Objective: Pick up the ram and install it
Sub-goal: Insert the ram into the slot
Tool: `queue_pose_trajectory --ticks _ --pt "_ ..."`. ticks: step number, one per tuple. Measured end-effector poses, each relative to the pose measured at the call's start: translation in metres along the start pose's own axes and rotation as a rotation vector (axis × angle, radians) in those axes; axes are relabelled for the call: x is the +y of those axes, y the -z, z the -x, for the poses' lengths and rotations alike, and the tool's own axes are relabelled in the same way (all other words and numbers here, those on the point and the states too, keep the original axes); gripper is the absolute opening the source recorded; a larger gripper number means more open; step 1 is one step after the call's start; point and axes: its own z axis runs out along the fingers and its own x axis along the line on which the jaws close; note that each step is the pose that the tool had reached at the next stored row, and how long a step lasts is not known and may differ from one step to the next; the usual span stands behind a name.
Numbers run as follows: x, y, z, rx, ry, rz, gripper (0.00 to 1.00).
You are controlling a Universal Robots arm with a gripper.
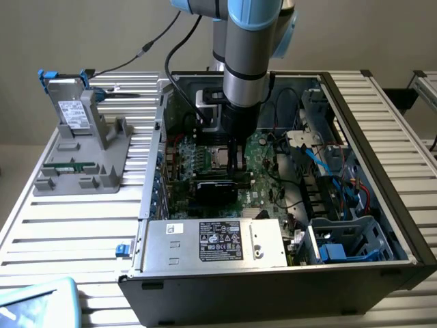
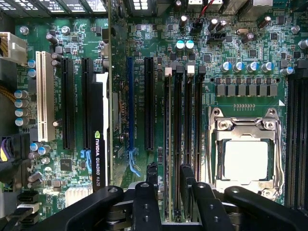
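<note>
In the exterior view, an open computer case (image 1: 273, 297) is seen lying on a slatted metal table (image 1: 75, 225). The green motherboard (image 1: 263, 164) is exposed inside it, and a silver power supply (image 1: 212, 240) is set along the near wall. The arm is lowered into the case from above, and the gripper (image 1: 237, 162) is held just over the motherboard, near its middle. On the exterior view's left, well apart from the case, a grey holder (image 1: 109, 171) is placed on the table. The ram (image 1: 68, 165) is seen as a narrow green stick lying flat in a groove of this holder, untouched by the gripper. Behind it in the same holder, a grey drive (image 1: 70, 109) with a white sticker and blue tabs is stood upright.

In the wrist view, the motherboard is looked at straight on. The two black fingers (image 2: 147, 202) are spread apart, and nothing is pinched between them. The long memory slots (image 2: 178, 134) are ranged side by side, and one of them is seen through the gap between the fingers. Just beside the slots lies the CPU socket (image 2: 245, 159), whose metal frame is closed around a pale square. Whether any memory slot is filled cannot be told. On the other side of the slots, away from the socket, a graphics card (image 2: 98, 144) marked NVIDIA Quadro K620 is seated on edge. Beyond it, a white expansion slot (image 2: 42, 96) is seen.
</note>
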Motion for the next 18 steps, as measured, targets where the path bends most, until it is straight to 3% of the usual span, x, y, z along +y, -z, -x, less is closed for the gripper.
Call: queue_pose_trajectory --ticks 8,10,12,14,18 --pt "0.0000 0.0000 0.0001 -0.0002 0.000 -0.0006 0.33" --pt "0.0000 0.0000 0.0002 -0.0003 0.000 -0.0008 0.31" --pt "0.0000 0.0000 0.0004 -0.0003 0.000 -0.0011 0.18" --pt "0.0000 0.0000 0.0005 -0.0003 0.000 -0.0012 0.13" --pt "0.0000 0.0000 0.0008 -0.0005 0.000 -0.0015 0.13"
